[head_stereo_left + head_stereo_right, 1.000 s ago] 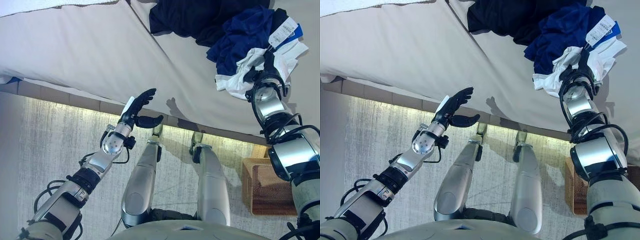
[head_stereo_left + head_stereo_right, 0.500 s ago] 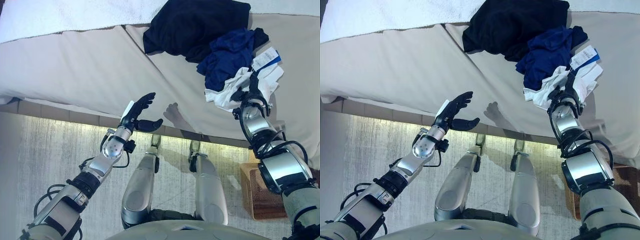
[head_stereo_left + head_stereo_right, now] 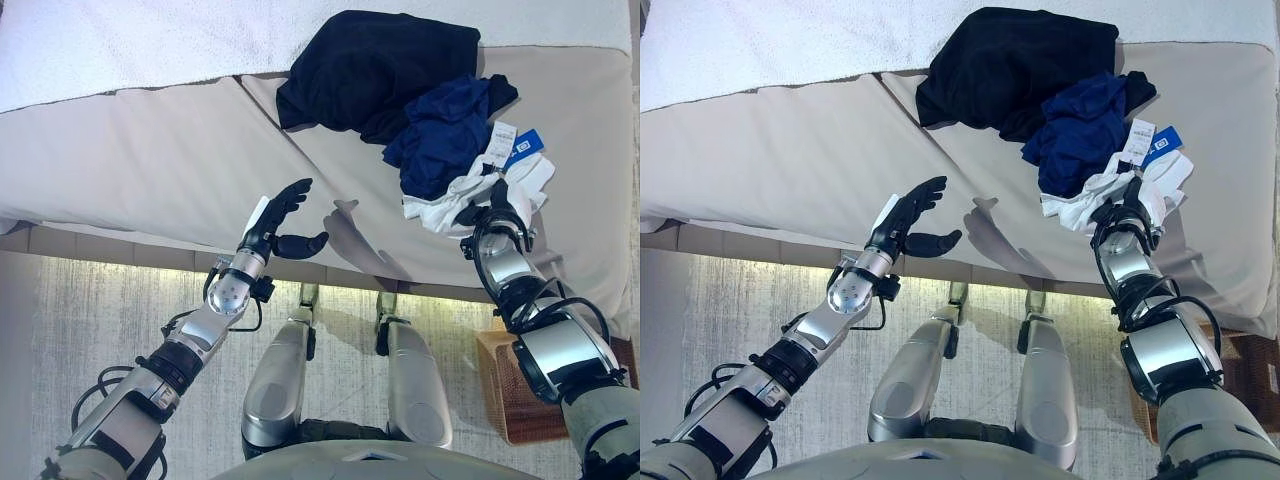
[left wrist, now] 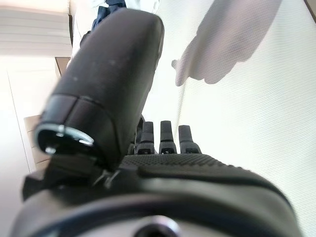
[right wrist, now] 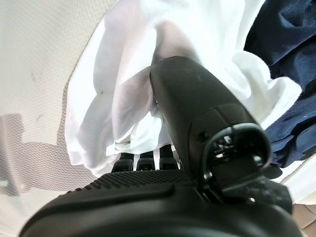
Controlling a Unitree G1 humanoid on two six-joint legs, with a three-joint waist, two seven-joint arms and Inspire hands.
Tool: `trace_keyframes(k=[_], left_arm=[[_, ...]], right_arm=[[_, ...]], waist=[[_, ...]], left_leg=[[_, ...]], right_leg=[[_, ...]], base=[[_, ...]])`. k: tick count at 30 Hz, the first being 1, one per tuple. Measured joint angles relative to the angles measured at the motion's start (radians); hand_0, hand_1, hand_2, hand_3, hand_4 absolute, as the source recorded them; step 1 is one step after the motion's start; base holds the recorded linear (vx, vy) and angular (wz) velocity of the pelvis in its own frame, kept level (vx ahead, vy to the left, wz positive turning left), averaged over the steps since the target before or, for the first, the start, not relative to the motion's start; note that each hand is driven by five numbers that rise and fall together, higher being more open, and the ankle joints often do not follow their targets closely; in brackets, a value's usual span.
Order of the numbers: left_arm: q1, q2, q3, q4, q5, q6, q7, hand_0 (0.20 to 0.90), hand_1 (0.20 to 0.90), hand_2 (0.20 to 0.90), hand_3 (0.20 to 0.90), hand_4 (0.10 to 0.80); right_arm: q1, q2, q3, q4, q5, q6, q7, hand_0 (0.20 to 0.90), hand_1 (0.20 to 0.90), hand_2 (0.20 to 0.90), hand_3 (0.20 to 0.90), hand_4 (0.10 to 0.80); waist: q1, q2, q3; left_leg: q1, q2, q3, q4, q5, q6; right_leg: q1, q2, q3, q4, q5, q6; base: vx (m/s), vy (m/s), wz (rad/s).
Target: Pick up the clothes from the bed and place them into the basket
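right hand (image 5: 163,148) fingers buried in white garment (image 5: 123,94), grip unclear. wicker basket (image 3: 520,390) cut off by arm and frame edge.

A beige-sheeted bed (image 3: 150,160) spans the top — pale streaked carpet (image 3: 90,320) lies below it.

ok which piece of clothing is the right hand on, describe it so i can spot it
On the beige bed, the clothes pile has a black garment farthest back and a blue one in the middle. The white garment at its near edge, with tags, is under the right hand.
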Motion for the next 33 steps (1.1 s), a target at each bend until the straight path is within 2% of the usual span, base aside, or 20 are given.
trace_keyframes(k=[1,14,27,33], left_arm=[[0.001,0.0,0.0,0.0,0.003,0.0,0.0,0.9,0.9,0.9,0.9,0.8],[0.005,0.0,0.0,-0.001,0.019,0.004,0.005,0.9,0.9,0.9,0.9,0.8],[0.01,0.001,0.012,-0.018,0.057,0.011,0.004,0.9,0.9,0.9,0.9,0.8],[0.013,0.003,0.034,-0.039,0.061,0.014,-0.004,0.9,0.9,0.9,0.9,0.8]], right_arm=[[0.0,0.0,0.0,0.0,0.0,0.002,0.0,0.3,0.3,0.3,0.2,0.1],[0.047,-0.004,-0.013,-0.051,0.106,-0.005,0.013,0.3,0.3,0.3,0.2,0.1],[0.118,-0.017,-0.089,-0.214,0.177,-0.014,0.051,0.3,0.3,0.3,0.2,0.1],[0.117,-0.105,-0.144,-0.323,0.182,-0.007,0.069,0.3,0.3,0.3,0.2,0.1]], waist=[[0.0,0.0,0.0],[-0.008,0.0,0.0],[-0.04,-0.001,-0.001],[-0.049,-0.009,-0.006]], left_leg=[[0.0,0.0,0.0,0.0,0.002,-0.001],[0.01,0.004,0.001,-0.023,0.014,-0.001],[0.135,0.017,0.016,-0.087,0.015,0.0],[0.229,0.019,0.023,-0.119,0.015,0.001]], right_leg=[[0.0,0.0,0.0,0.0,0.0,0.0],[0.006,0.01,0.001,-0.015,0.005,-0.003],[0.127,0.018,0.008,-0.083,0.015,-0.002],[0.224,0.019,0.013,-0.128,0.021,0.006]], base=[[0.0,0.0,0.0],[0.0,0.0,0.0],[0.019,0.014,-0.03],[0.079,0.037,-0.04]])
